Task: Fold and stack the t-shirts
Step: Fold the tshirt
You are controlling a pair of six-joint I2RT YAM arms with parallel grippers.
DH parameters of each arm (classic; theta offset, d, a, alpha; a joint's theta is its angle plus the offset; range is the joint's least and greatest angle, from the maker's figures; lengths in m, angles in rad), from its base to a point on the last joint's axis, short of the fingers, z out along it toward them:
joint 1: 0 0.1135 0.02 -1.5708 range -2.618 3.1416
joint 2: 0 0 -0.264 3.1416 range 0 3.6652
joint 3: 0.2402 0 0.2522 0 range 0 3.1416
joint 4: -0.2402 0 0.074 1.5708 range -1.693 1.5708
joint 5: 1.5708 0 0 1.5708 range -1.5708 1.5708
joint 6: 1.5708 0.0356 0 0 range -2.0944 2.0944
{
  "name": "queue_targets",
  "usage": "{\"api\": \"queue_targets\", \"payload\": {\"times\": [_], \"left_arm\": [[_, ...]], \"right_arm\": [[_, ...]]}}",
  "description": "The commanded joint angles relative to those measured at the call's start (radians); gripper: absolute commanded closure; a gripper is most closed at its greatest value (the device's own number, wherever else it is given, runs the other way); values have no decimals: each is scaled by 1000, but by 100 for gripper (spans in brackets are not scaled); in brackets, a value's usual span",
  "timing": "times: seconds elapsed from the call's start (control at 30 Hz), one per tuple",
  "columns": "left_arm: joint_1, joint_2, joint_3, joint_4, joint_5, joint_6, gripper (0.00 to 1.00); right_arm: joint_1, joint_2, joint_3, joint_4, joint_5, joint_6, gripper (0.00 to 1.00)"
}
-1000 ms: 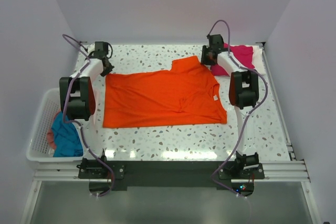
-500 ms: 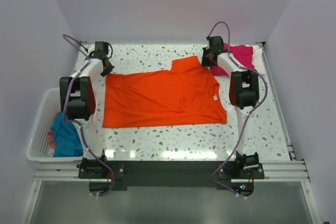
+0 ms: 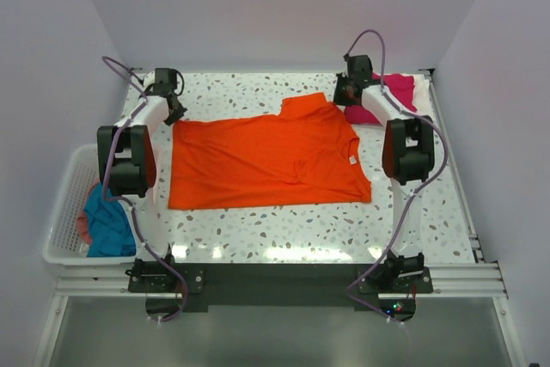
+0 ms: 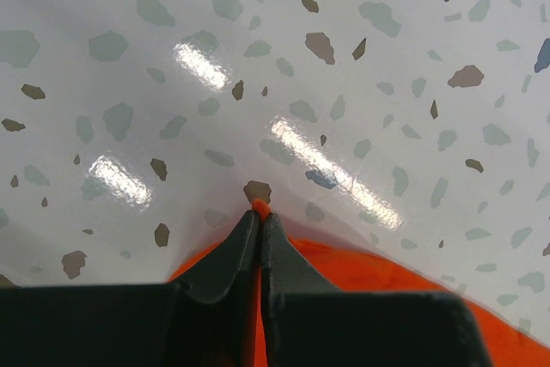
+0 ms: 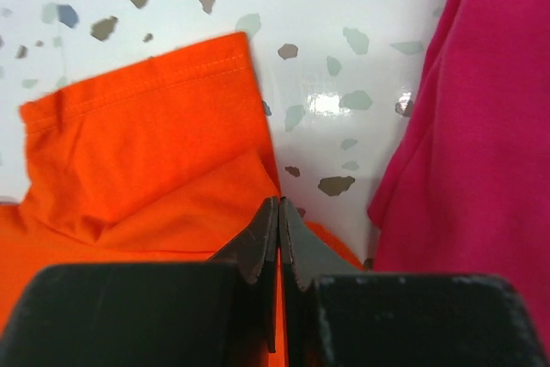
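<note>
Orange cloth takes up the middle of the speckled counter [image 3: 258,238] in the top view: the orange tee [image 3: 266,161] lies spread flat, one sleeve poking toward the far edge. The left pincer [image 3: 174,114] sits at the tee's far-left corner and the right pincer [image 3: 344,97] at its far-right side, beside that sleeve. A pink tee [image 3: 397,90] lies bunched in the far-right corner, just behind the right arm. Off the counter's left edge stands a white basket [image 3: 62,212] with a teal tee [image 3: 107,228] crumpled inside.

From the left wrist, the left pincer [image 4: 259,219] is clenched, fingers [image 4: 232,251] pressed together with a small tip of the orange tee [image 4: 361,277] showing at their ends. The rest of the cloth curves away behind the fingers, low over the counter [image 4: 344,66].

From the right wrist, the right pincer [image 5: 279,212] is likewise clenched on the orange tee [image 5: 155,152], a thin strip of orange caught between its fingers [image 5: 253,242]. The hemmed sleeve lies flat ahead on the left. The pink tee [image 5: 468,126] fills the right side, apart from the orange one, with a band of bare counter [image 5: 335,83] between them.
</note>
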Motion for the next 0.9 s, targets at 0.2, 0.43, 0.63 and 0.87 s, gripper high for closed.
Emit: {"api": "queue_targets", "payload": {"times": [0.2, 0.43, 0.63, 0.87], "left_arm": [[20, -81, -20, 23, -27, 19, 100], [32, -137, -71, 34, -15, 14, 100], [32, -202, -141, 43, -1, 4, 100], [32, -300, -270, 46, 11, -15, 100]], "right_arm": [[-24, -248, -123, 93, 29, 22, 100], [-37, -354, -255, 122, 34, 48, 100], [-44, -483, -420, 157, 34, 87, 100], [-44, -625, -578, 154, 29, 139, 100]]}}
